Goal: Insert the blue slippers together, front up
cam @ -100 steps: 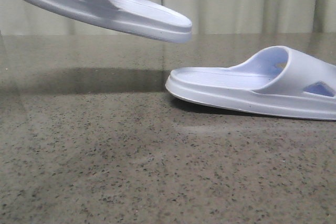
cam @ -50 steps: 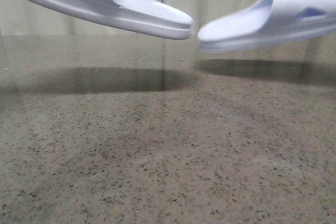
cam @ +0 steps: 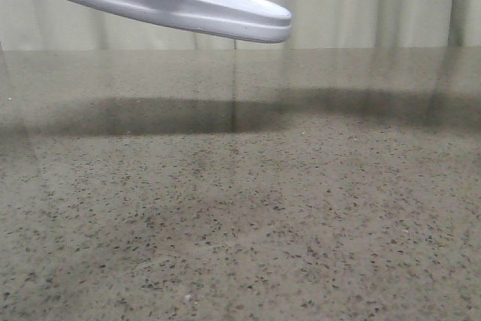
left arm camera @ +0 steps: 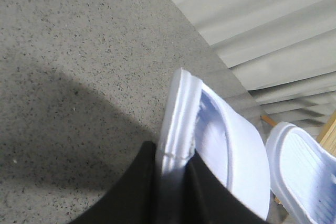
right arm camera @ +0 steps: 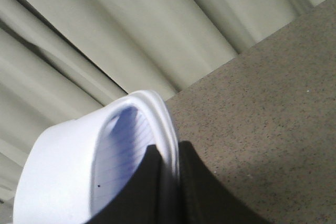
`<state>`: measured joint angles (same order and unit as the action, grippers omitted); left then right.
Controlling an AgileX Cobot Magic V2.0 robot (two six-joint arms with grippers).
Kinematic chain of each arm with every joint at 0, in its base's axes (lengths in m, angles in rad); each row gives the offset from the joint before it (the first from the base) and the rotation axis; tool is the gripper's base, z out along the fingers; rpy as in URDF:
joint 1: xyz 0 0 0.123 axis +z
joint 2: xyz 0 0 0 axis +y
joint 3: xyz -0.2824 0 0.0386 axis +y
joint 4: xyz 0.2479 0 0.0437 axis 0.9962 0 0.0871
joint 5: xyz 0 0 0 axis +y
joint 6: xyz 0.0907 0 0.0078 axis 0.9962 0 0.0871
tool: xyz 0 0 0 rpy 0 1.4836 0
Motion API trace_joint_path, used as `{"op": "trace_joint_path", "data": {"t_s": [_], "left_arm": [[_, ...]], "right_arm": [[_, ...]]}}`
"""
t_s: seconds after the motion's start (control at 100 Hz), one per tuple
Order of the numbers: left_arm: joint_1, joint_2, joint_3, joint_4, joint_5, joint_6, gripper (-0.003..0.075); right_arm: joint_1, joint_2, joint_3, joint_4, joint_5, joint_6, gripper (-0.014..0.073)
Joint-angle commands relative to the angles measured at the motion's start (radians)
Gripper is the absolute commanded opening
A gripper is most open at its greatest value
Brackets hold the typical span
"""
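Both blue slippers off desk (cam: 240,216). Left pincer (left arm camera: 173,174) clamped on left slipper (cam: 173,1) sole edge, held above desk. Right pincer (right arm camera: 168,182) clamped on right slipper (right arm camera: 79,166), higher above desk. Pickup done; nesting together, fronts up, not yet.

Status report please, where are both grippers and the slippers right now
Left gripper shut on left slipper, airborne. Right gripper shut on right slipper, higher, nearly out of front view. Slippers not joined. Table beneath.
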<state>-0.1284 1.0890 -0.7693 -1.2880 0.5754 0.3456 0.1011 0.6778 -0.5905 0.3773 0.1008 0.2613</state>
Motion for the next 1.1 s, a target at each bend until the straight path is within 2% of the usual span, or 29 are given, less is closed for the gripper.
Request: {"op": "trace_joint_path", "data": {"t_s": [0.0, 0.26, 0.44, 0.66, 0.9, 1.09], "left_arm": [[0.003, -0.022, -0.028, -0.067, 0.016, 0.002, 0.0019], [0.003, -0.022, -0.028, -0.152, 0.074, 0.051, 0.0019], [0.003, -0.022, -0.028, -0.174, 0.105, 0.051, 0.0019], [0.003, -0.022, -0.028, -0.229, 0.219, 0.073, 0.0019], [0.003, -0.022, -0.028, -0.322, 0.322, 0.105, 0.0019], [0.003, -0.022, -0.028, -0.454, 0.411, 0.145, 0.0016]], "right_arm": [[0.002, -0.025, -0.062, 0.023, -0.005, 0.003, -0.0107], [0.029, -0.025, -0.082, 0.091, 0.127, 0.003, -0.0107], [0.113, -0.025, -0.082, 0.098, 0.122, 0.003, -0.0107], [0.19, -0.01, -0.082, 0.1, 0.1, 0.003, -0.0107], [0.198, 0.01, -0.08, 0.1, 0.092, 0.001, -0.0107], [0.198, 0.01, -0.08, 0.1, 0.074, 0.001, -0.0107]]}}
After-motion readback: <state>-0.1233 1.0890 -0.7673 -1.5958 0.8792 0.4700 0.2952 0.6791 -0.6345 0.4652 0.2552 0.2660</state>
